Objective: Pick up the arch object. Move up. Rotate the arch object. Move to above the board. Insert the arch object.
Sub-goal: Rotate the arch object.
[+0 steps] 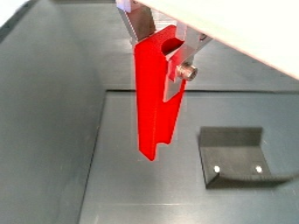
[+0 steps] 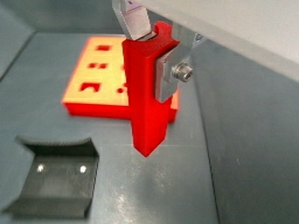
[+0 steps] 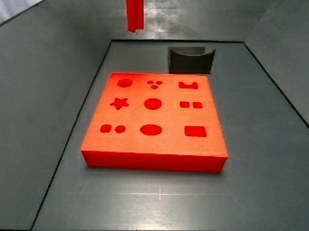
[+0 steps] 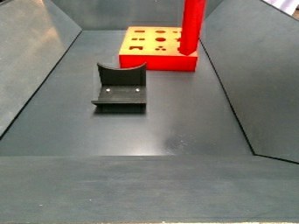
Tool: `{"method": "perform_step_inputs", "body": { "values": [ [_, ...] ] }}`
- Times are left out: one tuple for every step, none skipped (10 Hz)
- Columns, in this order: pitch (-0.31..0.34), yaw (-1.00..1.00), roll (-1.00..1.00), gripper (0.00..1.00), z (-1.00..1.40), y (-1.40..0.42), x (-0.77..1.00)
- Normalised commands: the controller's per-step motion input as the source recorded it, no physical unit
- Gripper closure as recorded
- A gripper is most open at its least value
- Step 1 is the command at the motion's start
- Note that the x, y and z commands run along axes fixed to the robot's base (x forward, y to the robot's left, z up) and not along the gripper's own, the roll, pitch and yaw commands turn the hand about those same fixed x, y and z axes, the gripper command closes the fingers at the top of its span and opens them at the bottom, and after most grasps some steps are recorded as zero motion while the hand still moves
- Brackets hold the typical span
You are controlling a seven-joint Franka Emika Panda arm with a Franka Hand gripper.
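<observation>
While clamped in gripper (image 2: 155,59) fingers (image 2: 179,70), arch object (image 2: 149,92) hangs upright, high above board (image 3: 154,117); no writing legible.

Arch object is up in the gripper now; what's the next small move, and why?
Probably carry it sideways over the board. The gripper grips the arch object by its upper end, hanging upright, clear of the floor. In a wrist view its lower tip sits just off the board's edge, not above a recess.
</observation>
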Motion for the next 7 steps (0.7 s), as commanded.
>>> {"method": "perform_step_inputs", "body": {
  "values": [
    [0.035,0.62,-0.01,1.00,-0.03,0.00,0.08],
    [0.027,0.39,-0.01,1.00,-0.02,0.00,0.06],
    [0.022,0.23,-0.01,1.00,-0.01,0.00,0.05],
    [0.012,1.00,0.00,1.00,0.00,0.00,0.00],
    [0.013,1.00,0.00,1.00,0.00,0.01,0.00],
    [0.016,1.00,0.00,1.00,0.00,0.00,0.00],
    [0.019,1.00,0.00,1.00,0.00,0.00,0.00]
  ]
}}
